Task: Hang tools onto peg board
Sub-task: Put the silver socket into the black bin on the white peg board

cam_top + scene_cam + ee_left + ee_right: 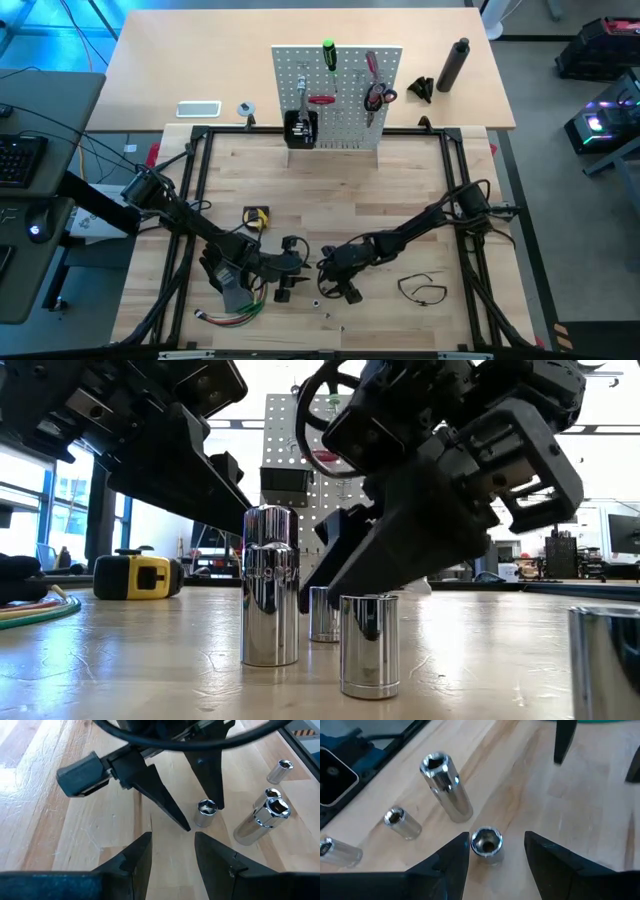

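Right wrist view shows the right gripper [492, 852], fingers apart, straddling a short chrome socket [486, 841]; the tall socket [445, 785] at eleven o'clock could topple if nudged.

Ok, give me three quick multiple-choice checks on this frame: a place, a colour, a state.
1. Where is the yellow tape measure?
A on the table
B in a black bin
C on a chair

2. What colour is the handle of the screwdriver at the top of the peg board?
A blue
B green
C yellow

3. How is the right gripper?
A shut on a wire
B shut on nothing
C open, astride a short socket

A: it lies on the wood.
B: its handle is green.
C: gaps show on both sides of the socket.
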You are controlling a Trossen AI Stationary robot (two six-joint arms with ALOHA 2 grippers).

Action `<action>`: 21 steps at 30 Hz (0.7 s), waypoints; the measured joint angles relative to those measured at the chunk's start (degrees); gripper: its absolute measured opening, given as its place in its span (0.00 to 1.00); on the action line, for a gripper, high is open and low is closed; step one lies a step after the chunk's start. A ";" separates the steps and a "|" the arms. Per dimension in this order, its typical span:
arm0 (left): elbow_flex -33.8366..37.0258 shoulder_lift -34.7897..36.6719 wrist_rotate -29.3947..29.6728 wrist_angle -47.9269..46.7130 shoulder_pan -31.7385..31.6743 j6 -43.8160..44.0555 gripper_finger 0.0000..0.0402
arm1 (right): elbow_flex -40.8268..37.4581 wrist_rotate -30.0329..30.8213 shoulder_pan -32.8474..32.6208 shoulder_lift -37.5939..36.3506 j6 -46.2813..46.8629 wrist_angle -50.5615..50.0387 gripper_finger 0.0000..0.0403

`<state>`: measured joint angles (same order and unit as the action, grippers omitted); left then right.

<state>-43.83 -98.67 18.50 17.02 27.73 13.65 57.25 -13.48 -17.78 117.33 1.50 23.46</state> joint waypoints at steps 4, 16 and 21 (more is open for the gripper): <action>0.00 0.00 0.07 -0.01 0.00 0.01 0.35 | 0.00 0.00 0.00 0.57 0.31 -0.07 0.45; 0.00 0.00 0.13 0.00 0.00 0.15 0.35 | 0.00 0.38 0.15 0.57 -0.37 0.11 0.18; 0.00 0.00 0.13 0.00 0.00 0.15 0.35 | 0.00 0.66 0.17 0.57 -0.48 0.09 0.17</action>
<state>-43.83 -98.67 18.63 17.02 27.73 13.80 57.25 -12.82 -17.61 117.91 1.02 23.55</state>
